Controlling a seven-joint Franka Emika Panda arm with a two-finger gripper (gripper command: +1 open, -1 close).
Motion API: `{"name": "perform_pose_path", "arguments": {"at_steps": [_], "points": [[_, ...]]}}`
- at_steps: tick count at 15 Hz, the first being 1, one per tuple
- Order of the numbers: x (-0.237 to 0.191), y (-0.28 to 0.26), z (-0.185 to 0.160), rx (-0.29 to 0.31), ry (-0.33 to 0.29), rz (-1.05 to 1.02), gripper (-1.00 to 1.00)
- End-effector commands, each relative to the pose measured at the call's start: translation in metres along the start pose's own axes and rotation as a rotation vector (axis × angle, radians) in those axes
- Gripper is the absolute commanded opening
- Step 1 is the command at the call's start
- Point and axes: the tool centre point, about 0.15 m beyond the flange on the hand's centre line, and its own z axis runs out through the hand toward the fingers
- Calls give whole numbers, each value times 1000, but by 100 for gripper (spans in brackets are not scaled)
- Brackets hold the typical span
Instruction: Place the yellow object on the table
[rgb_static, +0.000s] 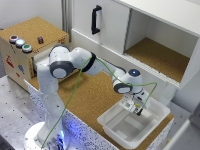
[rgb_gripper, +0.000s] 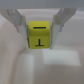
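While the tool (rgb_gripper: 40, 31) clamps the yellow object (rgb_gripper: 40, 36), white tray (rgb_static: 150, 125) beneath, cork table (rgb_static: 95, 95), white cabinet (rgb_static: 150, 30) behind.

I counted one yellow object (rgb_gripper: 40, 35), one white tub (rgb_static: 131, 125), one counter (rgb_static: 95, 97), one white cabinet (rgb_static: 150, 30), and three coloured buttons (rgb_static: 20, 43) on one wooden box (rgb_static: 30, 42).

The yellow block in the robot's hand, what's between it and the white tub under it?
Nothing: in the wrist view the small yellow cube, pinched in the hand, hangs over the bare white plastic tub.
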Motion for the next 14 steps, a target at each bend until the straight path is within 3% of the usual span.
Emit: {"name": "perform_pose_path", "arguments": {"at_steps": [1,5,7,14], "points": [[-16,-66,-52,137,83,-149,-100],[-25,-120,-32,133,19,-210,-100],[-21,-143,-8,130,-56,-178,-100],[-7,-217,52,14,-164,-110,-100]]}}
